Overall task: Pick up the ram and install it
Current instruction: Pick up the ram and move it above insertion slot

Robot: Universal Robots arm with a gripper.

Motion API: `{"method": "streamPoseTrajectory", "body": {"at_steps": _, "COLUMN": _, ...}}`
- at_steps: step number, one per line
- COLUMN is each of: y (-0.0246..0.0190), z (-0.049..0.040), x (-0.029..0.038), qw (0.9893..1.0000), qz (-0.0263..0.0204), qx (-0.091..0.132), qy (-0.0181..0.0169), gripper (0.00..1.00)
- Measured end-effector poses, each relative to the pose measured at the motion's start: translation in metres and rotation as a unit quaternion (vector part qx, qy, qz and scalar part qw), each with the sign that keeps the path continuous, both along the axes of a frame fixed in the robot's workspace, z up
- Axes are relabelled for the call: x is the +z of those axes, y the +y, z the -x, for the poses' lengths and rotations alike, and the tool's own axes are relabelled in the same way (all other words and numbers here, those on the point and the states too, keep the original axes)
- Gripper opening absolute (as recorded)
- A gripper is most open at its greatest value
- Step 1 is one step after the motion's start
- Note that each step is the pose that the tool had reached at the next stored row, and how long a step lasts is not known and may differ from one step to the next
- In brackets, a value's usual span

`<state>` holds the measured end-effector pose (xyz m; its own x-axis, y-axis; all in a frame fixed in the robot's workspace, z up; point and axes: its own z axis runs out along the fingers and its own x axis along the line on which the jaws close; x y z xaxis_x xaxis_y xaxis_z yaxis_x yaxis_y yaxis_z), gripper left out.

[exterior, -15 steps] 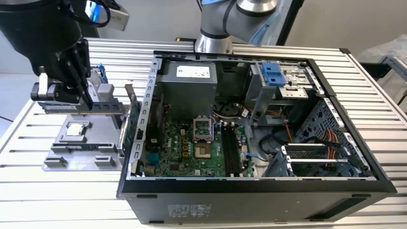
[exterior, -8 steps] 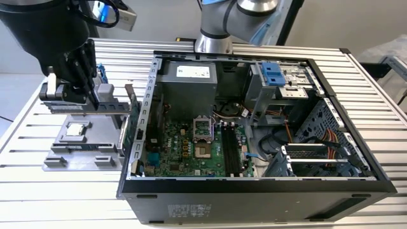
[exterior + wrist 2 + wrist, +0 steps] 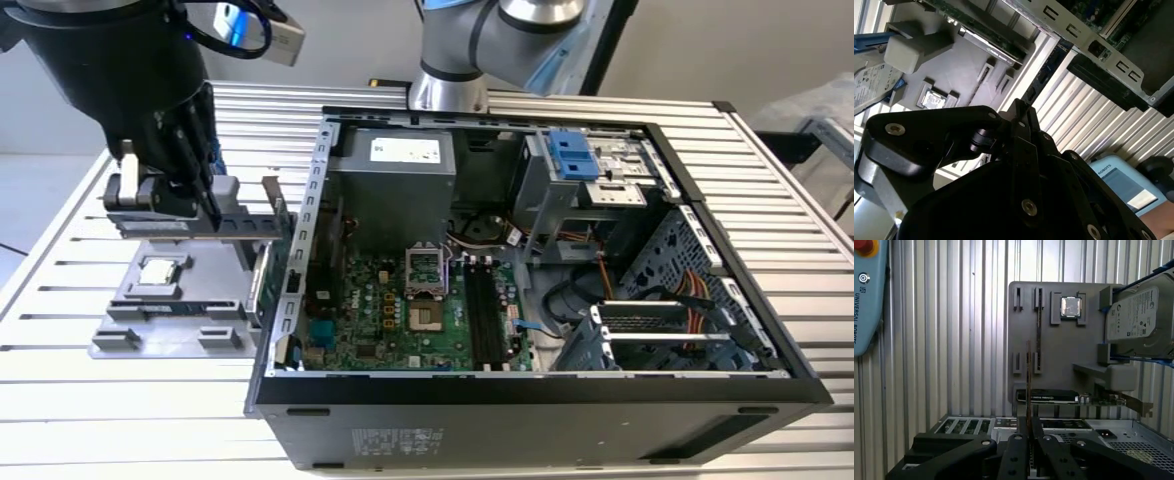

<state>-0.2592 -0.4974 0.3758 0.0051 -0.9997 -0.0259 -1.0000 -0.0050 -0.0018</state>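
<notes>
- One black two-fingered gripper (image 3: pixel 1028 429) is clenched on the thin, narrow circuit-board ram (image 3: pixel 1028 385), seen edge-on in the first wrist view.
- Held this way, the ram hangs over the grey plastic fixture tray (image 3: pixel 1054 355).
- Just beside that tray, on the exterior view's right, sits the open black computer case (image 3: pixel 534 410).

The exterior view looks down from afar on the table (image 3: pixel 134 420) and gripper (image 3: pixel 167 200). Both wrist views, close behind the gripper (image 3: pixel 1028 437) (image 3: pixel 1021 107), face the grey tray (image 3: pixel 1054 350) (image 3: pixel 969 70) beneath, the first along the gripped ram (image 3: pixel 1028 380).
</notes>
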Motion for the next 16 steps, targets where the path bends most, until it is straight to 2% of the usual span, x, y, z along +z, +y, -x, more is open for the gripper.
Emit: {"method": "streamPoseTrajectory", "body": {"at_steps": 16, "y": 0.0000, "z": -0.0244, "x": 0.0000, "qw": 1.0000, "qz": 0.0000, "qx": 0.000, "qy": 0.0000, "gripper": 0.00}}
